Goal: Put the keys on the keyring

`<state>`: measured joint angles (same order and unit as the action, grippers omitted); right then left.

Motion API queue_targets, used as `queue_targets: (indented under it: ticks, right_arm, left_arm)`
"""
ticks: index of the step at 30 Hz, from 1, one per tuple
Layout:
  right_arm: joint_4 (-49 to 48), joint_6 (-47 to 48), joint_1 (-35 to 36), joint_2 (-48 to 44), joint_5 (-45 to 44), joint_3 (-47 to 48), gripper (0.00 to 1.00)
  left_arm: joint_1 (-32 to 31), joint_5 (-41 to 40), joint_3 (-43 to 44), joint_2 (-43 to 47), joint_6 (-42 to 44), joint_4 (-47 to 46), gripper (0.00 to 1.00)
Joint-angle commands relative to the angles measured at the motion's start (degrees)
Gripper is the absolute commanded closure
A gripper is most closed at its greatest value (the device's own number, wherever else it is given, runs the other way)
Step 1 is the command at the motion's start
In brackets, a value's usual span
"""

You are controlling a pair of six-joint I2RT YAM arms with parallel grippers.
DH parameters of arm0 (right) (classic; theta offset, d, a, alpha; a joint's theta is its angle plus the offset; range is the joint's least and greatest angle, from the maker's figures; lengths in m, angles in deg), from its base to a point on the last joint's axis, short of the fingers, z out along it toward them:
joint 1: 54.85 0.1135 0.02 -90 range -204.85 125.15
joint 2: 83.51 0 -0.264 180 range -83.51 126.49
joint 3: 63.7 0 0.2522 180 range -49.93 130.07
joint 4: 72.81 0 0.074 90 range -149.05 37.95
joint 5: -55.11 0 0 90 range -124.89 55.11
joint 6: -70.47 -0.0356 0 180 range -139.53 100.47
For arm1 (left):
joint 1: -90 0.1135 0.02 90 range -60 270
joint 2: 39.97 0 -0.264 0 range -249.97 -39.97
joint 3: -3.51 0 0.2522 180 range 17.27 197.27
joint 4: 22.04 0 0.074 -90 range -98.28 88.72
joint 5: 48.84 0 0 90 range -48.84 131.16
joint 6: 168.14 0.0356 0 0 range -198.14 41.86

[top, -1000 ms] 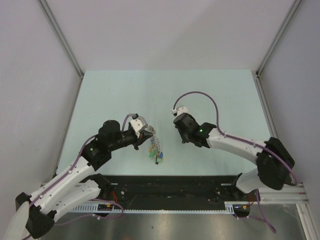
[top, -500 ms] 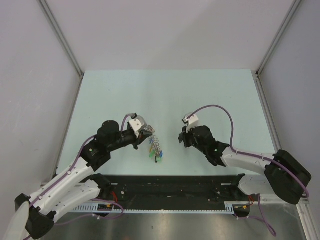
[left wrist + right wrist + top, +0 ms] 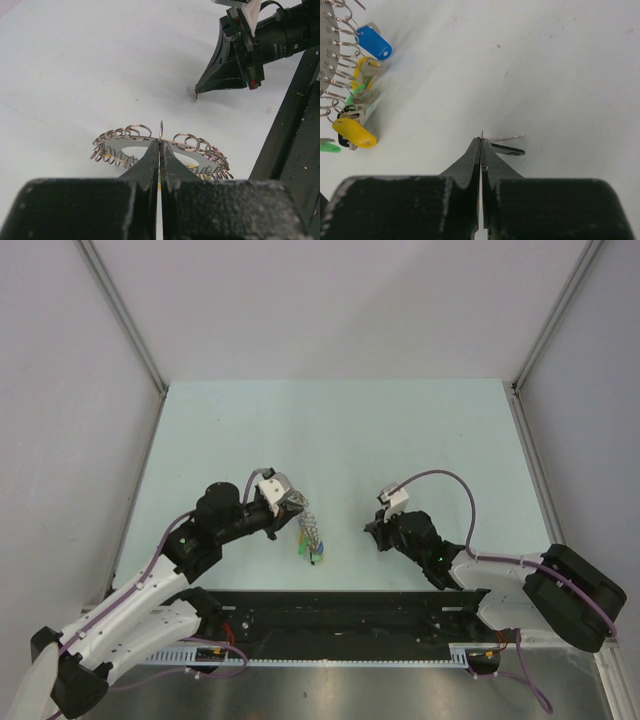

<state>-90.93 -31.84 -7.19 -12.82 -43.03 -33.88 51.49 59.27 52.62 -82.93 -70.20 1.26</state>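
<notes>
Left hand [image 3: 160, 143] pinches the keyring [image 3: 113, 144] — right hand [image 3: 481, 141] clenched, a thin key [image 3: 508, 138] just at its tips.

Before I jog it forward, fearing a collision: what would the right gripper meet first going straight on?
Likely the pale green tabletop; a small dark piece, perhaps a key, lies beside the right gripper.

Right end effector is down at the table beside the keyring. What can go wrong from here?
1. The right end effector is shut with only a thin metal piece by its tips. Whether it is gripped is unclear, so it may slip or be left on the table.
2. The left end effector pinches the keyring by one thin edge, so a push could twist it.
3. The blue key and yellow key already hanging there could snag.
</notes>
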Motion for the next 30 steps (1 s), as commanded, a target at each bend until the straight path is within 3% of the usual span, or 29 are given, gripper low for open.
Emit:
queue_targets:
  ticks: [1,8,18,25,30]
  right_arm:
    - [3.1,-2.9,0.6,-5.0,-2.1,-1.5,1.00]
    - [12.9,-8.8,1.4,-12.3,-6.1,-3.9,0.93]
    - [22.6,-15.7,1.6,-13.6,-5.9,-2.1,0.82]
    - [30.7,-11.9,1.8,-17.4,-3.8,3.9,0.62]
    - [31.7,-6.7,1.6,-19.2,0.4,8.6,0.58]
  left_arm:
    - [-0.2,-0.4,0.6,1.3,0.1,-4.4,1.00]
    - [-0.2,-0.4,0.5,1.5,0.1,-4.4,1.00]
    - [-0.3,-0.4,0.6,1.7,0.1,-4.4,1.00]
    - [-0.2,0.6,0.6,1.7,0.2,-4.4,0.99]
    - [-0.2,3.2,0.8,1.2,0.5,-4.4,0.99]
